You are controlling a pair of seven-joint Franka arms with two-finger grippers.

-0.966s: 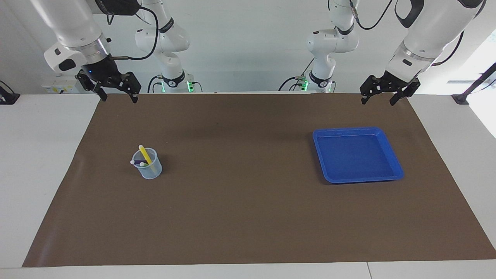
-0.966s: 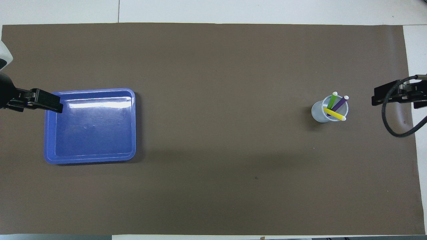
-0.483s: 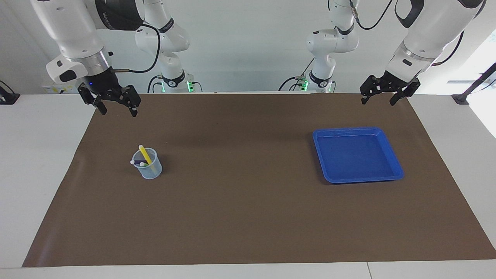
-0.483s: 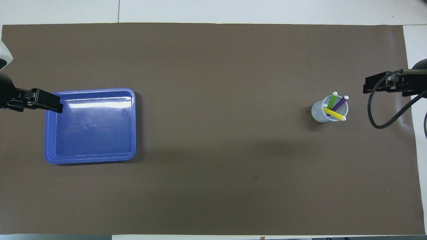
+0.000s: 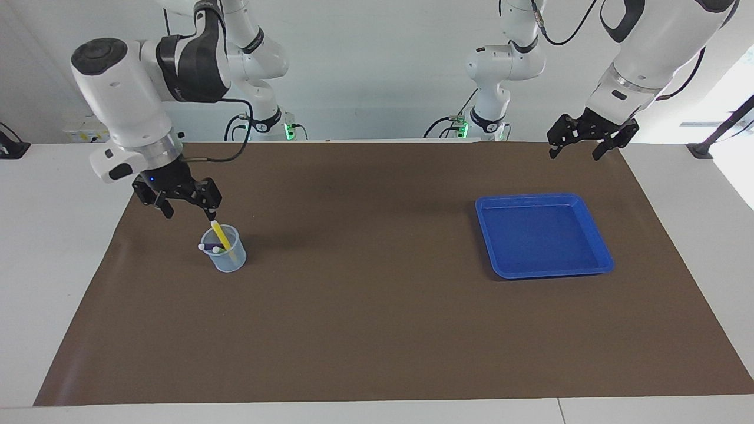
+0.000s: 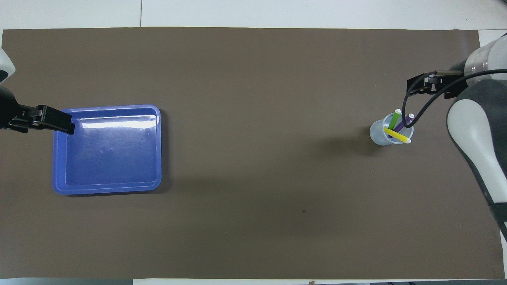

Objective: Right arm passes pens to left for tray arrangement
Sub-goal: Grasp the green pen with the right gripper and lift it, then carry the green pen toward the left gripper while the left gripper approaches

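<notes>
Approaching the plastic cup (image 5: 224,256) with spread fingers, the right gripper (image 5: 187,211) needs centring over the yellow pen (image 5: 221,235), which leans in that cup with the other pens, before clamping near its tip, while the left gripper (image 5: 574,151) waits, released, near the empty tray (image 5: 597,235).

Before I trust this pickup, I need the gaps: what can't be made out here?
- Facing view: the green pen is hidden by the cup wall and the yellow pen.
- Facing view: whether the right gripper touches the yellow pen is unclear.
- Overhead view: the left gripper is cut by the edge.
</notes>
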